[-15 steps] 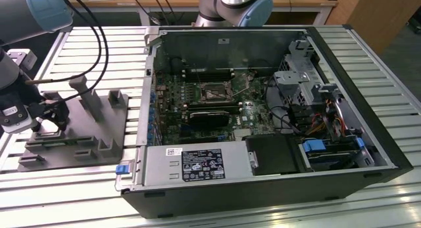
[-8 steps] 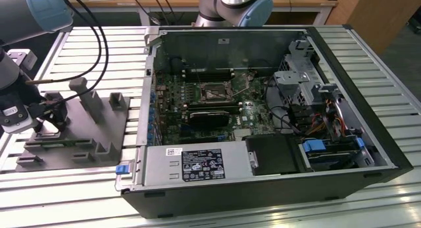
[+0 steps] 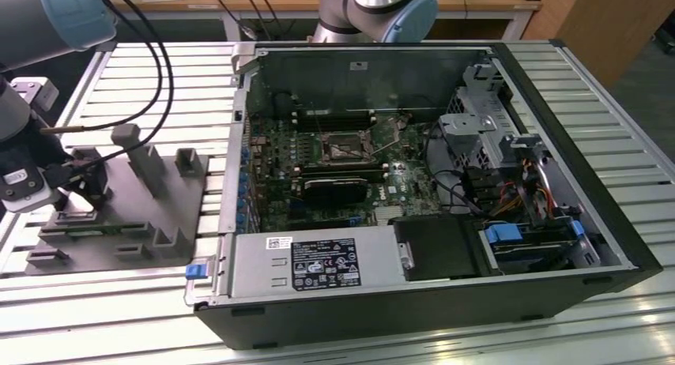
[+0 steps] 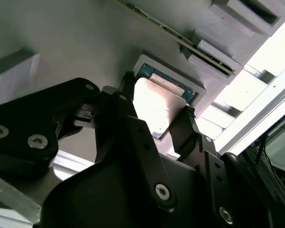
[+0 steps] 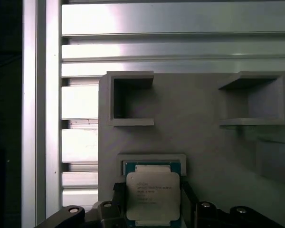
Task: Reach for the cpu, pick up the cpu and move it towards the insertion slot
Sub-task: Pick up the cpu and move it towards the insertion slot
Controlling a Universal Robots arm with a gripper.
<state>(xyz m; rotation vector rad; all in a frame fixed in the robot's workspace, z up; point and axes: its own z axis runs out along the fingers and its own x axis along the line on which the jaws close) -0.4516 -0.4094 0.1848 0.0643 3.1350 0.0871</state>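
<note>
1. Jaws first, as the exterior view has them: your gripper (image 3: 65, 197) is down at the grey fixture plate (image 3: 158, 223) on the slatted tabletop (image 3: 158, 65), at the exterior view's left. The insertion slot (image 3: 344, 148) sits on the board inside the open computer case (image 3: 590, 223), well apart from the gripper (the case wall stands between them).
2. In the second wrist view, the gripper (image 4: 156, 97) has its jaws drawn in on two opposite edges of the cpu (image 4: 159, 107), which lies at its pale nest (image 4: 175, 71) on the plate. Both jaws appear to touch the chip.
3. In the first wrist view, the cpu (image 5: 153, 194) sits between the black fingers (image 5: 186, 199). It has not yet cleared the nest (image 5: 152, 158).
4. I judge you are at the pick-up step, with the carry not yet begun. The move ahead calls for a level chip and a path that clears the case wall.
</note>
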